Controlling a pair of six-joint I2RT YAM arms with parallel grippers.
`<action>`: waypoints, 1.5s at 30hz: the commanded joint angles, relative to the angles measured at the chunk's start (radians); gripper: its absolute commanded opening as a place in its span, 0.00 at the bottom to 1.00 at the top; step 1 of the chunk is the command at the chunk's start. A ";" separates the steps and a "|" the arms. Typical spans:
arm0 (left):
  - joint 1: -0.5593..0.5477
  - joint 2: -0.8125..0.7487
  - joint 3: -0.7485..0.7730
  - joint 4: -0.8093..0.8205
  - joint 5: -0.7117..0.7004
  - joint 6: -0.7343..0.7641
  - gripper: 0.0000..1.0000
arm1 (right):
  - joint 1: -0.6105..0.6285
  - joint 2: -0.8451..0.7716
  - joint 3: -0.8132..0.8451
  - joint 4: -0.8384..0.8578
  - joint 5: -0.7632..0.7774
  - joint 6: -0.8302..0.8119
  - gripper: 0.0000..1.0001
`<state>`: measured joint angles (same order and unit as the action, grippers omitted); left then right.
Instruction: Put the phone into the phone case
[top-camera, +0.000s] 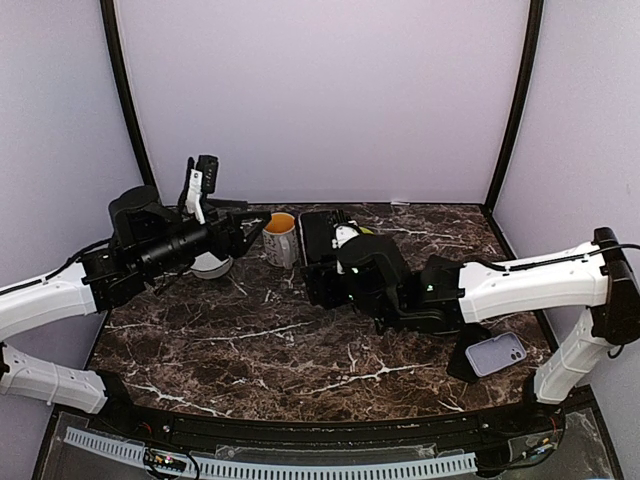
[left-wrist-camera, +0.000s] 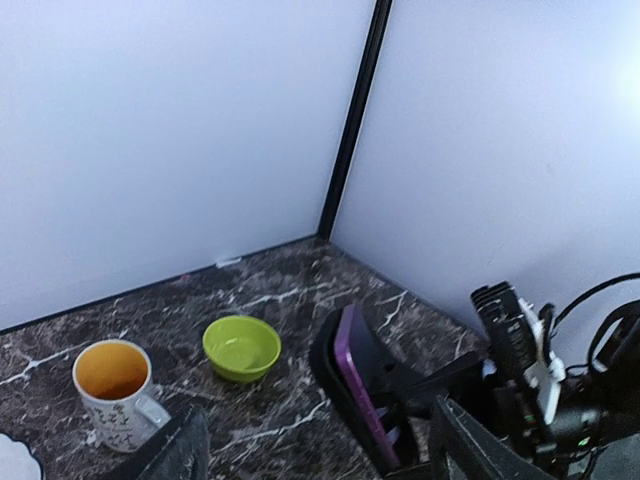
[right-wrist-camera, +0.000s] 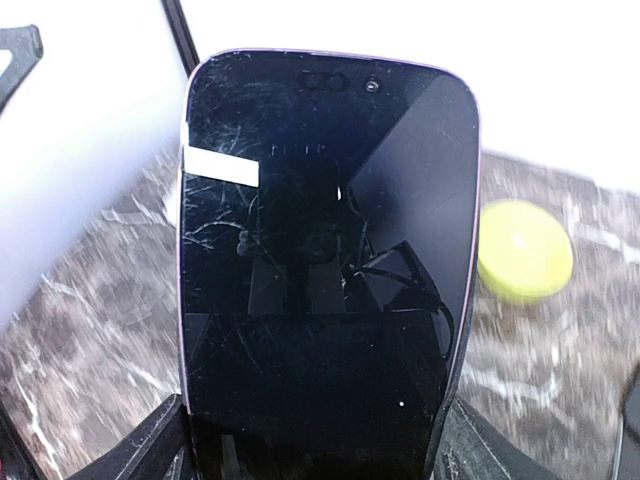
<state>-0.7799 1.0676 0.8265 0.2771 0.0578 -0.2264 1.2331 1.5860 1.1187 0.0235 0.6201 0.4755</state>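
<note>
Two sets of jaws reaching over a dark marbled table (top-camera: 300, 350), seen from above and from each wrist. Gripping the phone (right-wrist-camera: 325, 280) by its lower sides in the right jaws, roughly upright, its scratched black screen facing the right wrist camera, a white sticker (right-wrist-camera: 222, 165) near the top left corner. Holding it toward the back of the table, just beside a white mug (top-camera: 280, 238) with an orange inside and near a green bowl (left-wrist-camera: 241, 347). Holding the left jaws wide and empty, pointing in from the left toward the mug and the phone, close to a white dish (top-camera: 210, 265). Leaving the lilac phone case (top-camera: 497, 353) at the near right of the table, beside the right arm's base, well apart from the phone; not possible to tell from above whether open side up.

Judging the risks from here: possibly losing the phone from a grip on its slick lower sides alone, tipping forward during the long carry across to the case. Possibly clipping the mug or bowl while swinging away, knocking one over. Possibly arriving tilted or wrong way round, camera end missing the cutout, a corner catching on the rim and shoving the loose case along the table instead of seating. Lacking any brace on the case, with the left jaws far off.
</note>
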 joint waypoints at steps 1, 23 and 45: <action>-0.037 -0.026 -0.021 0.169 0.048 -0.135 0.79 | 0.025 0.014 0.087 0.254 0.042 -0.173 0.39; -0.041 0.058 -0.026 0.291 0.129 -0.245 0.14 | 0.095 0.034 0.148 0.304 0.059 -0.411 0.36; -0.046 -0.164 -0.100 0.201 0.692 0.130 0.00 | -0.035 -0.283 0.035 -0.069 -0.901 -0.545 0.91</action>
<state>-0.8211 0.9874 0.7380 0.3717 0.4980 -0.1699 1.2312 1.3266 1.1568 0.0097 0.0738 -0.0425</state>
